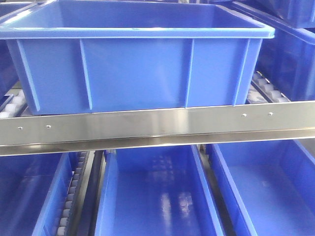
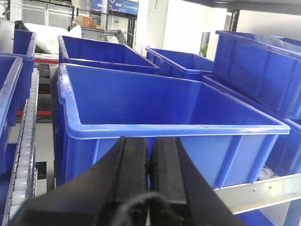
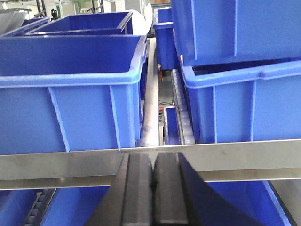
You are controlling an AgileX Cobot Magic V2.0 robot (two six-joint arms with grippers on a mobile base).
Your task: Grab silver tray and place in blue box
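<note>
Below the rim of the blue box (image 2: 174, 127), in the left wrist view, the left gripper (image 2: 149, 162) is pointing level at the box's near wall, its two black fingers (image 2: 131, 165) pressing flat against each other with nothing between them. Just short of the steel shelf rail (image 3: 225, 160), in the right wrist view, the right gripper (image 3: 153, 181) is sitting in the same attitude — fingers together, holding nothing — and aiming at the gap beside the box, where a strip of white rollers (image 3: 183, 117) is running back along the shelf.

Seen from the front, the blue box is resting on the upper shelf directly behind the rail, filling most of the width. It is showing a deep rectangular body, vertical ribs down its front wall and a rolled lip around the top; its inside is catching soft glare. More blue bins (image 1: 147, 196) are lying under the rail on the lower level, and others are standing beside and behind the box.

The silver tray is not appearing in any view — its place cannot be told.
</note>
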